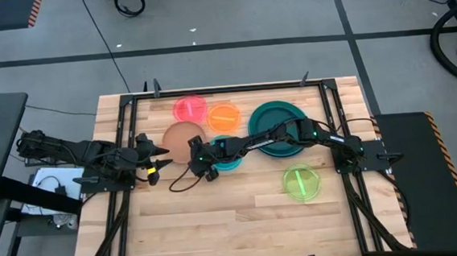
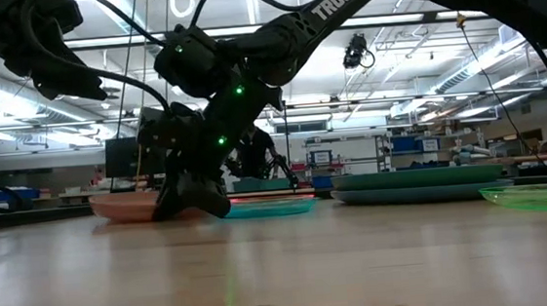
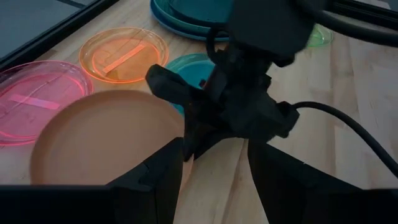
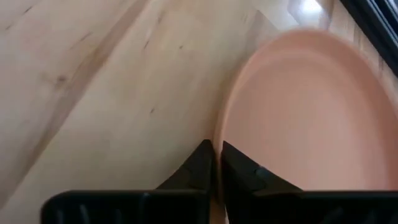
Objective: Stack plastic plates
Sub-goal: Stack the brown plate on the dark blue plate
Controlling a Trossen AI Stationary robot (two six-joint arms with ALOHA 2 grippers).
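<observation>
A tan plate (image 1: 181, 138) lies on the wooden table left of the middle. My right gripper (image 1: 199, 153) is low at its right near rim and shut on it; it also shows in the low view (image 2: 195, 200). My left gripper (image 1: 163, 157) is open and empty just left of the tan plate, its fingers (image 3: 163, 177) pointing at the right gripper. A pink plate (image 1: 189, 108) and an orange plate (image 1: 223, 115) lie behind the tan one. A cyan plate (image 1: 229, 162) lies partly under the right arm. A lime green plate (image 1: 302, 182) lies at the near right. My right gripper pinches the tan plate's rim (image 4: 217, 140) between its two fingers, one finger over the plate's inside and one outside it. The fingers come slanting down from the table's right. The plate's left part (image 2: 122, 210) lies on the table.
A stack of large teal plates (image 1: 281, 124) stands at the far right, under the right arm. A black frame (image 1: 124, 135) runs around the tabletop. The near half of the table (image 1: 219, 225) is mostly bare wood.
</observation>
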